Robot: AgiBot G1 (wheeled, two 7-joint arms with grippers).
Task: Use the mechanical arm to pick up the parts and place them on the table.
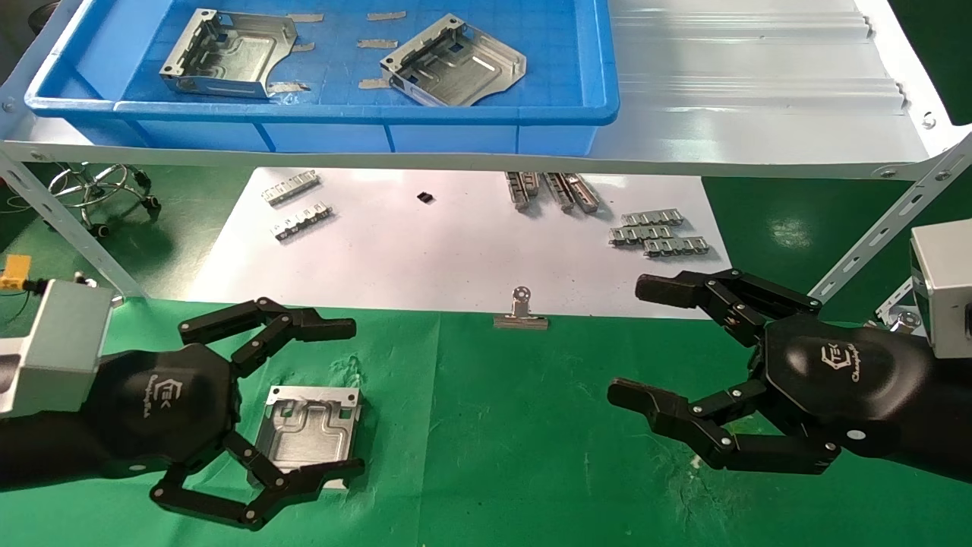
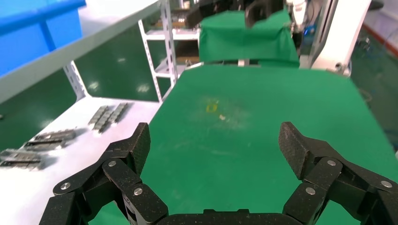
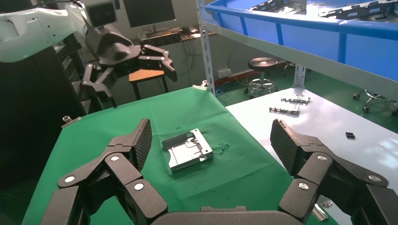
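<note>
You are looking at a workshop or robotics test lab: a pale grey metal shelf (image 1: 759,106) on slotted angle-iron legs carries a blue plastic bin (image 1: 364,121) of stamped metal parts (image 1: 456,61), the bench wears green cloth (image 1: 493,425), and behind it stand a rolling stool (image 3: 263,65) and a monitor (image 3: 148,11) (switched off).
</note>
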